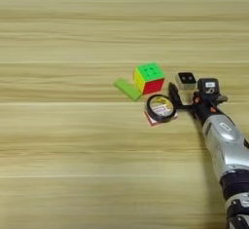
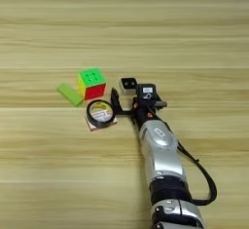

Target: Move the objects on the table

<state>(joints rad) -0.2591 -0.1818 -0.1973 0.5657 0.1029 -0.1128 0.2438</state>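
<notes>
Pincer is seen at the right rim of the black tape ring, which lies on the red-and-white card box mid-desk; fingers are spread wide. Ring should be gripped squarely, cube left undisturbed.

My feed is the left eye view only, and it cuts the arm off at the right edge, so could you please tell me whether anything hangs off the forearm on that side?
Observer: Yes, a thin black cable loops out from the right side of the silver forearm.
Operator: Thank you. Is that cable near any of the objects?
Observer: No. The black tape ring and the other objects lie to the left of the gripper, while the cable bows out the opposite way, over bare table.
</notes>
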